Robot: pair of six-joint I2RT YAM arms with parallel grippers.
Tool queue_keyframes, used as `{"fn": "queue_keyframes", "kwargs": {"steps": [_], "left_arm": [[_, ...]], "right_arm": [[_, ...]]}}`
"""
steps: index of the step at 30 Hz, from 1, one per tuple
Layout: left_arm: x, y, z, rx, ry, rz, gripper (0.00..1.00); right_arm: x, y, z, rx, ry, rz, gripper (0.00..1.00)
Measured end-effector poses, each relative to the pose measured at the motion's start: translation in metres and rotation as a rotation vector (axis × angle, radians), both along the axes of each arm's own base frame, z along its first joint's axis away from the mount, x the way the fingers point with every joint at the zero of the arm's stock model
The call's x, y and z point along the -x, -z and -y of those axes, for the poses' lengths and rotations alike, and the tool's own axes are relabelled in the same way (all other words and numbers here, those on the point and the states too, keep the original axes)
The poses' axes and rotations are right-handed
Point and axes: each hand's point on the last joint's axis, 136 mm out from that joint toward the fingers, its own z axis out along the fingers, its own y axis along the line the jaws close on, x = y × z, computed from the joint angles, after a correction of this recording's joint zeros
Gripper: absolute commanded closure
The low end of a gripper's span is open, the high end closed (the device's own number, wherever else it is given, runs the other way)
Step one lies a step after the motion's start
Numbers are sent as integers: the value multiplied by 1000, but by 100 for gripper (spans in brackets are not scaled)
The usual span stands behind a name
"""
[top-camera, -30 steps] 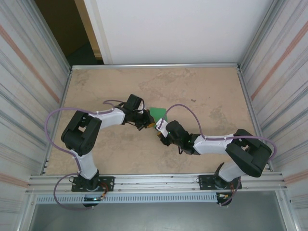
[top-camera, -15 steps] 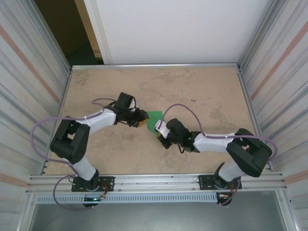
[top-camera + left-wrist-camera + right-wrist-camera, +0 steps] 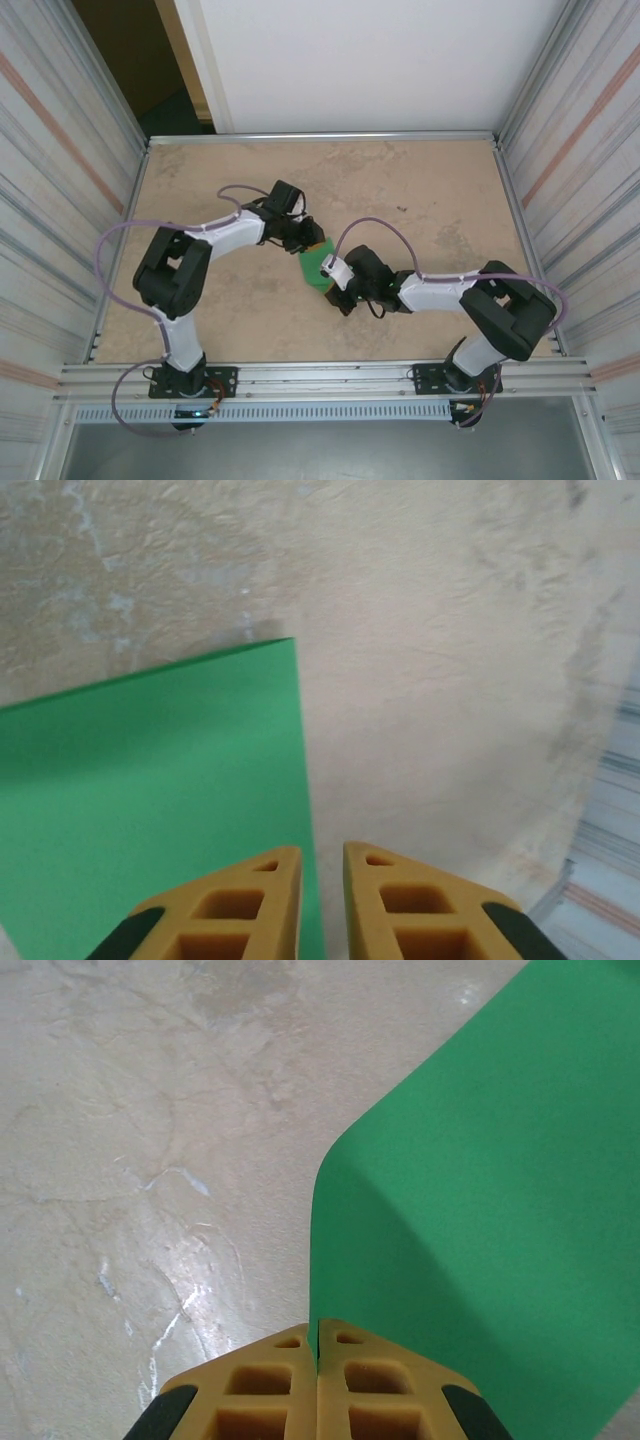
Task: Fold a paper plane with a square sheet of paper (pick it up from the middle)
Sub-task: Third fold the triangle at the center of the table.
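We see the square sheet of paper (image 3: 318, 263) near the middle of the table (image 3: 430, 190), caught between the two grippers. From above, the left gripper (image 3: 308, 240) sits at its far left edge and the right gripper (image 3: 330, 274) at its near right side, both right at the paper. Arm bodies cover part of the sheet there, so we can't read its outline.

In the right wrist view, the right gripper (image 3: 317, 1326) is pinched closed with no gap between the yellow fingers (image 3: 262, 1380). The green sheet (image 3: 480, 1210) runs straight into the seam, so we call it clamped on the paper. The sheet curves up and away to the right, with a rounded bend near the fingers and a soft shadow across it. Bare table is on the left.

In the left wrist view, the left gripper (image 3: 322, 856) has a narrow gap between its fingers (image 3: 240, 905), so it is slightly parted and not closed. The paper (image 3: 150, 780) lies flat to the left, one square corner pointing away. Its straight right edge runs down into the gap along the inner face of the left-hand finger. We can't tell whether the finger touches it.

The top view gives the overall layout. The wrist views show the finger gaps and the flat versus curled paper.
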Motion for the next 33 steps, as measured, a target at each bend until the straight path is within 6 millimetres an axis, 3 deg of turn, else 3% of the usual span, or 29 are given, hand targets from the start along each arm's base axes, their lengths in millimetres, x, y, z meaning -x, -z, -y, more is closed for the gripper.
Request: {"fn": "queue_keyframes", "kwargs": {"steps": [5, 10, 23, 33], "left_arm": [[3, 29, -9, -100, 23, -52, 90], [10, 45, -16, -160, 42, -83, 91], [10, 45, -17, -181, 76, -79, 93], [9, 45, -15, -181, 106, -67, 94]], "right_arm": [[0, 0, -3, -11, 11, -40, 100], [-7, -4, -2, -39, 62, -94, 100], [-24, -10, 5, -34, 178, -150, 100], [-32, 1, 9, 16, 228, -162, 100]]}}
